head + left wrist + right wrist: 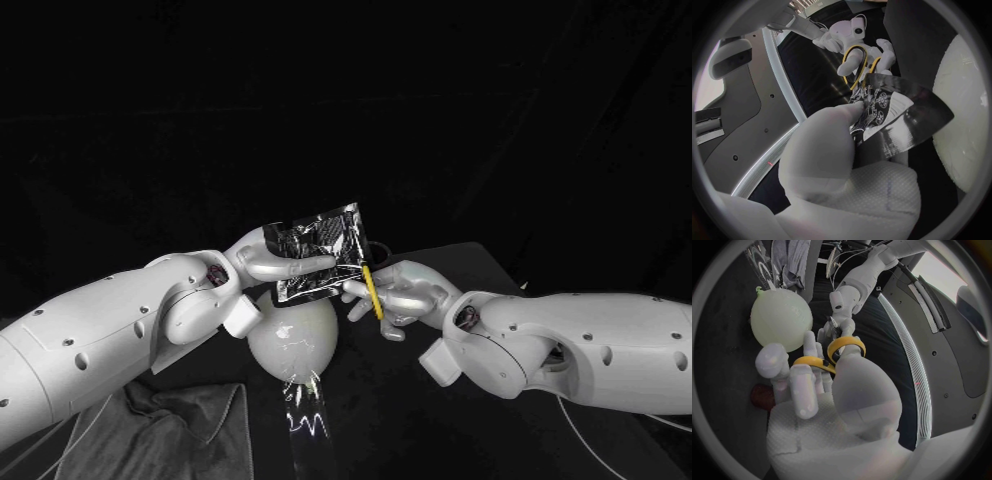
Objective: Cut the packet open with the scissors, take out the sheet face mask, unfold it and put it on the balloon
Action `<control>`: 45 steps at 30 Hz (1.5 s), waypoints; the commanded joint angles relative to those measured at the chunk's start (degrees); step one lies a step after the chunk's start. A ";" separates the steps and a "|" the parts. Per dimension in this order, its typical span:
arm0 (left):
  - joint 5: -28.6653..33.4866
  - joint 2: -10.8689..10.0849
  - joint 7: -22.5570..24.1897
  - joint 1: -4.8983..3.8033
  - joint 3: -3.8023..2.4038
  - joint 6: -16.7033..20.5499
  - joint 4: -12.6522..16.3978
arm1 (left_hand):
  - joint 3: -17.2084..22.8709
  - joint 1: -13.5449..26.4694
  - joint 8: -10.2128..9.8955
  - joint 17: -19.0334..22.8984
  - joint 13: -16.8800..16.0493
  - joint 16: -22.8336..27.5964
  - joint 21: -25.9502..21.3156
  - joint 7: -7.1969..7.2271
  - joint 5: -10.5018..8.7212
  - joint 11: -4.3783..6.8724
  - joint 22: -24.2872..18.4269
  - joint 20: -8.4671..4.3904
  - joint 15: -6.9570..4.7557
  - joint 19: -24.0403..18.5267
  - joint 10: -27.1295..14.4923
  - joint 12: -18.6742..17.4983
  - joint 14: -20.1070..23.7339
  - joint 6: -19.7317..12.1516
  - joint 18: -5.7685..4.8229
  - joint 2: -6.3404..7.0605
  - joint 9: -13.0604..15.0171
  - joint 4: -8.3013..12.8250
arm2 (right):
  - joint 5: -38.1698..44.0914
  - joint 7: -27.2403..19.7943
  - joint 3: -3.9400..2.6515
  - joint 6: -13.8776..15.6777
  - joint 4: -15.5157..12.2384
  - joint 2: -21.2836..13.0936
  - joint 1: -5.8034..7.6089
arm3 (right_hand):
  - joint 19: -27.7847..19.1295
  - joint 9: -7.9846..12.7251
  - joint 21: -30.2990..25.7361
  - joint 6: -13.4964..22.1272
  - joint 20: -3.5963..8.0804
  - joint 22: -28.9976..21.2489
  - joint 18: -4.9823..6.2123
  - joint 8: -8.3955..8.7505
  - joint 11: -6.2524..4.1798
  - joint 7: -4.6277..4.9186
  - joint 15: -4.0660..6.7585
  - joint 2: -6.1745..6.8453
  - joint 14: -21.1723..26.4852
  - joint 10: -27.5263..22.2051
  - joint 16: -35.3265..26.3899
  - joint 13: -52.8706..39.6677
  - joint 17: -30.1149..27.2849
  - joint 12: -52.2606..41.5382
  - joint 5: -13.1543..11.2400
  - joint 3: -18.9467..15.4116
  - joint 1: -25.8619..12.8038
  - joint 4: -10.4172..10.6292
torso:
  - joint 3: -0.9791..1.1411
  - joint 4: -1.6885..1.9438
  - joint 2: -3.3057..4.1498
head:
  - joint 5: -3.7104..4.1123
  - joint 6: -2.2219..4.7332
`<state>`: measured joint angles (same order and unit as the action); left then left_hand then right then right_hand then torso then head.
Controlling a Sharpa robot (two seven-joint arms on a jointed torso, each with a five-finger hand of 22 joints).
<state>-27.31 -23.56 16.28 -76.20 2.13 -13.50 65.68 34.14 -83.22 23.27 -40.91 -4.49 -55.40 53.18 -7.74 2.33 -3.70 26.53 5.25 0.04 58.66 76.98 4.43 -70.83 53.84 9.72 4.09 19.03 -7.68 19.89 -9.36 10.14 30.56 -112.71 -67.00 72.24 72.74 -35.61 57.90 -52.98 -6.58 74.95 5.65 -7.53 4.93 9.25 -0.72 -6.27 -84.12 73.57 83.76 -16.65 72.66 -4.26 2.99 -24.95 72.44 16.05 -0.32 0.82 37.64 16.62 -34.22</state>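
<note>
Cloth (173, 420), grey and crumpled, is laid at the near left. Silver packet (325, 250) is pinched by the left hand (267, 262) and held raised above the white balloon (296, 335). Yellow-handled scissors (374, 290) are gripped by the right hand (401, 295), with the blades just beside the packet's lower right edge.

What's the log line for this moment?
left hand: holds shiny silver foil packet | right hand: holds yellow-handled scissors at packet | pale balloon: no mask yet

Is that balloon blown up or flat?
Blown up: the balloon looks round and taut, below the packet held by the left hand.
</note>
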 commanded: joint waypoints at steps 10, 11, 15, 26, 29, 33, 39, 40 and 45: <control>-2.34 0.27 -0.01 0.23 0.20 -2.03 0.41 | -0.19 0.02 0.26 -0.02 -0.07 -0.36 0.32 -0.04 0.40 0.03 0.09 -0.09 -0.28 -0.37 0.28 0.04 0.03 0.53 0.75 -0.48 6.59 0.37 | -0.21 -2.29 -0.61 1.10 1.22 0.54 1.20 | 0.36 0.08 0.09 0.30 -0.11 3.51 0.98 0.26 0.05 0.07 -0.01 -0.07 -1.40 -0.45 0.16 0.08 0.09 0.27 -0.24 -1.59 -0.32 0.17 | 0.01 -0.01 0.00 | 0.08 0.28; -2.36 0.26 -0.01 0.24 0.20 -2.01 0.41 | -0.19 0.02 0.26 -0.02 -0.07 -0.36 0.32 -0.04 0.40 0.03 0.09 -0.09 -0.28 -0.37 0.28 0.04 0.03 0.53 0.75 -0.48 6.59 0.37 | -0.22 -2.26 -0.62 1.04 1.28 0.57 1.25 | 0.30 0.09 -0.02 0.34 -0.13 3.47 1.00 0.29 0.08 0.09 -0.02 -0.06 -1.39 -0.49 0.14 0.10 0.03 0.31 -0.23 -1.58 -0.33 0.17 | 0.00 -0.01 0.01 | 0.07 0.30; -2.43 0.29 -0.01 0.24 0.21 -1.93 0.39 | -0.19 0.02 0.26 -0.02 -0.07 -0.36 0.32 -0.04 0.40 0.03 0.09 -0.09 -0.28 -0.37 0.28 0.04 0.03 0.53 0.75 -0.48 6.59 0.37 | -0.22 -2.09 -0.64 0.69 1.46 0.61 1.38 | -0.24 0.49 -0.80 2.21 -0.55 3.20 1.05 1.43 0.97 1.00 -0.74 0.34 -1.12 -3.46 -0.08 1.14 -0.56 0.81 -0.23 -1.52 -0.64 0.18 | -0.01 -0.03 0.04 | 0.01 0.25; -2.32 0.36 0.01 0.24 0.21 -1.57 0.00 | -0.20 -0.01 0.28 -0.08 -0.07 -0.44 0.38 -0.06 0.40 0.02 0.14 -0.10 -0.28 -0.41 0.29 0.04 0.00 0.52 0.75 -0.53 6.64 0.44 | 0.05 -1.48 -0.64 -0.18 1.35 0.13 1.44 | -1.10 0.92 -2.04 4.21 -1.37 2.74 1.24 2.68 2.09 2.13 -1.73 0.92 -0.81 -7.13 -0.21 2.83 -1.08 0.82 -0.24 -1.30 -0.95 0.26 | -0.04 -0.02 -0.01 | 0.05 0.37; -2.22 0.37 0.02 0.24 0.21 -1.46 -0.14 | -0.20 -0.01 0.28 -0.08 -0.07 -0.44 0.38 -0.06 0.40 0.02 0.14 -0.10 -0.28 -0.41 0.29 0.04 0.00 0.52 0.75 -0.53 6.64 0.44 | 0.21 -1.31 -0.63 -0.43 1.16 -0.07 1.45 | -1.10 0.92 -2.04 4.21 -1.37 2.74 1.24 2.68 2.09 2.13 -1.73 0.92 -0.81 -7.13 -0.21 2.83 -1.08 0.82 -0.24 -1.30 -0.95 0.26 | -0.04 -0.03 0.02 | 0.06 0.44; -2.16 0.39 0.02 0.24 0.21 -1.38 -0.25 | -0.20 -0.01 0.28 -0.07 -0.07 -0.45 0.41 -0.07 0.41 0.02 0.16 -0.10 -0.28 -0.42 0.29 0.04 0.01 0.51 0.74 -0.57 6.66 0.45 | 0.33 -1.18 -0.62 -0.61 0.85 -0.38 1.44 | -1.15 0.92 -2.11 4.18 -1.39 2.71 1.25 2.66 2.09 2.13 -1.74 0.94 -0.80 -7.13 -0.22 2.86 -1.11 0.79 -0.24 -1.29 -0.94 0.25 | -0.03 0.00 0.03 | 0.03 0.37; -2.13 0.40 0.02 0.24 0.21 -1.33 -0.31 | -0.20 -0.01 0.28 -0.07 -0.07 -0.45 0.41 -0.07 0.41 0.02 0.16 -0.10 -0.28 -0.42 0.29 0.04 0.01 0.51 0.74 -0.57 6.66 0.45 | 0.46 -1.10 -0.62 -0.57 0.80 -0.54 1.44 | -1.52 1.03 -2.60 4.62 -1.83 2.49 1.42 2.99 2.48 2.47 -2.08 1.61 -0.64 -8.39 -0.25 3.96 -1.42 0.80 -0.23 -0.93 -1.24 0.40 | 0.00 -0.03 -0.01 | -0.01 0.48; -2.13 0.40 0.02 0.24 0.21 -1.34 -0.30 | -0.20 -0.01 0.28 -0.07 -0.07 -0.45 0.41 -0.07 0.41 0.02 0.16 -0.10 -0.28 -0.42 0.29 0.04 0.01 0.51 0.74 -0.57 6.66 0.45 | 0.43 -1.12 -0.62 -0.51 0.87 -0.50 1.44 | -1.56 1.05 -2.65 4.67 -1.87 2.47 1.44 3.03 2.51 2.52 -2.11 1.66 -0.64 -8.52 -0.23 4.08 -1.39 0.80 -0.24 -0.88 -1.28 0.42 | 0.01 -0.03 -0.01 | -0.03 0.46; -2.68 0.32 0.12 0.24 0.21 -1.10 -0.25 | -0.21 -0.02 0.29 -0.03 -0.07 -0.44 0.44 -0.08 0.41 0.01 0.18 -0.11 -0.28 -0.43 0.29 0.04 0.02 0.51 0.74 -0.60 6.69 0.47 | 0.22 -1.20 -0.63 -0.44 1.41 -0.22 1.45 | -1.48 1.05 -2.49 4.70 -1.90 2.53 1.41 3.05 2.53 2.54 -2.14 1.68 -0.67 -8.59 -0.19 4.16 -1.27 0.80 -0.24 -0.83 -1.30 0.42 | 0.06 -0.03 -0.01 | -0.07 0.47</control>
<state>-28.81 -23.32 16.29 -76.11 2.23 -13.55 65.27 33.97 -83.13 23.40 -40.93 -4.47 -55.62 53.37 -7.80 2.41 -3.70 26.65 5.25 0.25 58.66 76.97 4.44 -70.84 53.91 9.83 4.18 19.04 -7.51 19.93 -9.21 9.76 30.15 -111.55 -67.25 73.47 71.10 -34.64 55.55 -48.74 -8.22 74.93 6.23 -4.62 7.59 11.41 -2.47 -4.97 -84.02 65.39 83.42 -12.54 71.25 -3.70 3.00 -24.95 71.15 16.04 -0.30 0.80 37.64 16.57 -33.74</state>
